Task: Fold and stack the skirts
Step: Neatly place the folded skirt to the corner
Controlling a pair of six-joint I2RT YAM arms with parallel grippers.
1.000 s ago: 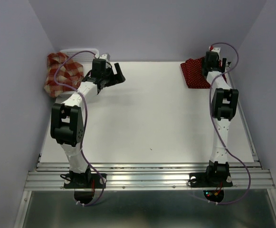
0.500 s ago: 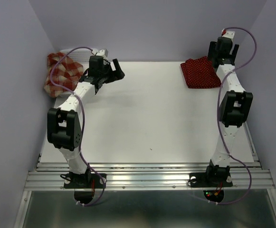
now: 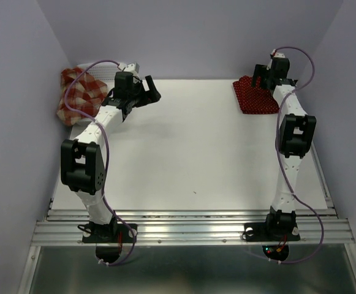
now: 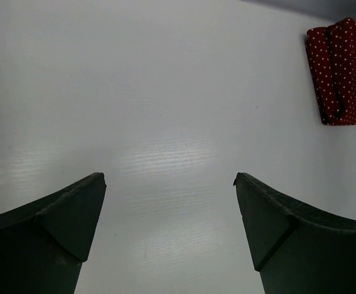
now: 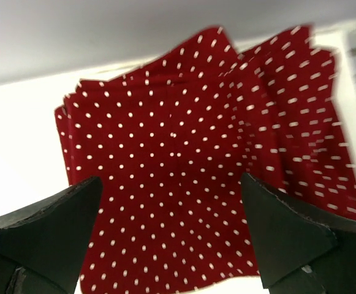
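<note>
A red-and-cream plaid skirt lies bunched at the back left, spilling out of a white mesh basket. Dark red polka-dot skirts lie folded in a flat pile at the back right corner; they also show in the left wrist view as polka-dot skirts at the upper right. My right gripper hangs open just above that pile, the dotted cloth filling the space between its fingers without being pinched. My left gripper is open over bare table, right of the basket, its fingertips empty.
Lilac walls close in the table on the left, back and right. A metal rail runs along the near edge where both arm bases are bolted. Purple cables loop off both arms.
My right wrist has swung from the back right corner leftward and up over the polka-dot pile. The left arm rose slightly a second ago and has held nearly still since. Both grippers stay open.
</note>
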